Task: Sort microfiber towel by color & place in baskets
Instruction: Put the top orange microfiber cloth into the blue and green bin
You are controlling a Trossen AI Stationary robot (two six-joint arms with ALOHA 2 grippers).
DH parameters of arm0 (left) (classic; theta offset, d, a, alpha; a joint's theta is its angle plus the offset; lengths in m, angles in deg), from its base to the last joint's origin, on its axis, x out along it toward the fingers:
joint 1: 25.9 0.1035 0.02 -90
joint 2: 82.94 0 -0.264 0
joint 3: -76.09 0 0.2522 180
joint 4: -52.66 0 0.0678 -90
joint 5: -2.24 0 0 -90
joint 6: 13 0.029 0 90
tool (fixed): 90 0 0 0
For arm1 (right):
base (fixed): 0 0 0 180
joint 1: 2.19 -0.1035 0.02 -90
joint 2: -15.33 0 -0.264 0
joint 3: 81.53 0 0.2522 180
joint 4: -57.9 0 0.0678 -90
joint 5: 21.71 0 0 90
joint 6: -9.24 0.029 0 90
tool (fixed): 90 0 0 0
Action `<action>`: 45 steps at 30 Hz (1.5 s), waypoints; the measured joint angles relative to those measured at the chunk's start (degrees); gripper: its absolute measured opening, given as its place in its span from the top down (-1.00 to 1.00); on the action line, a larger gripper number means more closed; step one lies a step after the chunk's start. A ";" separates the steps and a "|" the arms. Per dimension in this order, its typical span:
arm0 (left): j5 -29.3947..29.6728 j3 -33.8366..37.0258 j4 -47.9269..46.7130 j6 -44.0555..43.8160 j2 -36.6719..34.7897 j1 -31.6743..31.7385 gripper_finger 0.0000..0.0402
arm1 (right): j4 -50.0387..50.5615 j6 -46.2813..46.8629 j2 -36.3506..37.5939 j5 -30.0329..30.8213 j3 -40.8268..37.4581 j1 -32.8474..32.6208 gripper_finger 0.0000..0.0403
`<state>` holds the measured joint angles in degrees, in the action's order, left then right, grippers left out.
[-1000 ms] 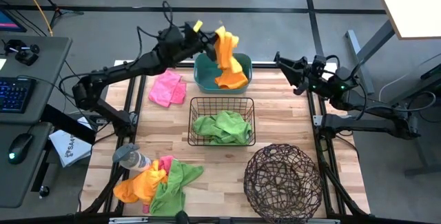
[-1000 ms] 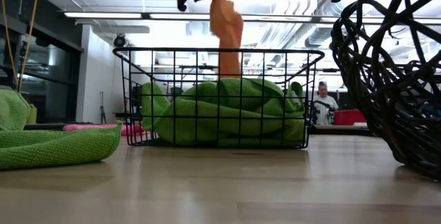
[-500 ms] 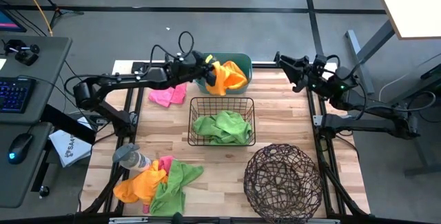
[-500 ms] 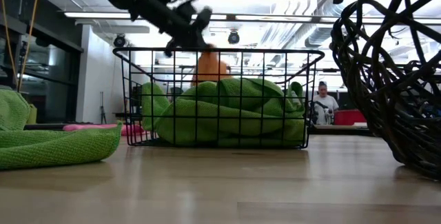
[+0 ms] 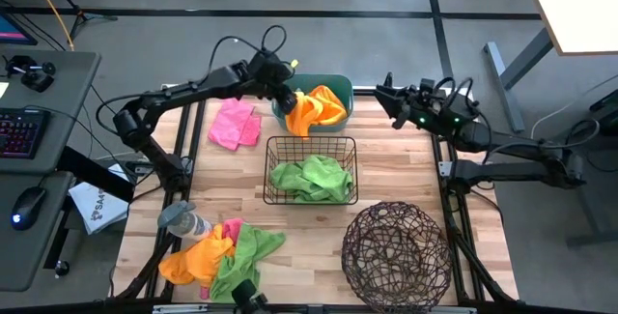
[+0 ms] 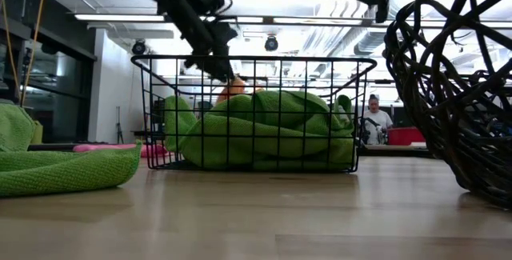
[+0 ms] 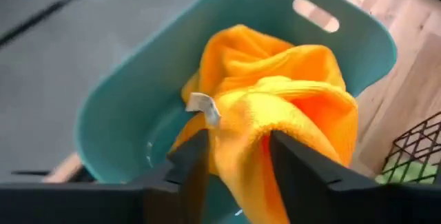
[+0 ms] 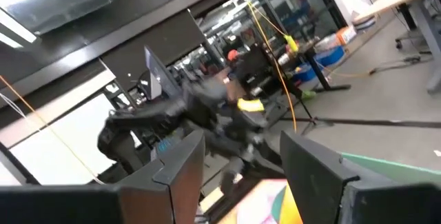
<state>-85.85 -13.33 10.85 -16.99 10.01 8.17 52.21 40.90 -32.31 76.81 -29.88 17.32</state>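
An orange microfiber towel [image 5: 316,109] lies heaped in the teal tub [image 5: 346,87] at the far middle of the table. My left gripper [image 5: 287,90] stands open over the tub's left end, with the towel's top fold between its fingers [image 7: 234,162]. A pink towel [image 5: 235,124] lies flat on the table left of the tub. Green towels [image 5: 311,177] fill the black wire basket [image 5: 266,164]. Orange, pink and green towels lie in a mixed pile [image 5: 220,251] at the near left. My right gripper [image 5: 379,93] hovers open and empty right of the tub. My left gripper has the orange towel's upper fold [image 7: 238,124] between its open fingers, and the cloth lies against the inner side of both. The fingers [image 7: 191,160] slant down from the table's left. The towel rests heaped in the tub [image 7: 131,107], slack.
The round twig basket [image 5: 396,251] stands at the near right. A grey bottle [image 5: 183,220] lies beside the near-left pile. Bare wood shows left of and in front of the wire basket. In the low view a person [image 6: 373,120] sits far behind the table.
My left gripper has come down with the orange towel, which hung above the tub a second ago and now lies heaped inside it. My right gripper has shifted a little toward the table's left, nearer the tub.
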 joint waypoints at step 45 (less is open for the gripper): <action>-1.36 -10.75 2.99 -7.87 21.98 1.59 1.00 | 0.37 0.87 -1.91 2.15 0.00 -0.11 0.09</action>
<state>-87.21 -24.08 13.84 -24.86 31.99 9.76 52.59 41.77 -34.21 78.97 -29.88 17.21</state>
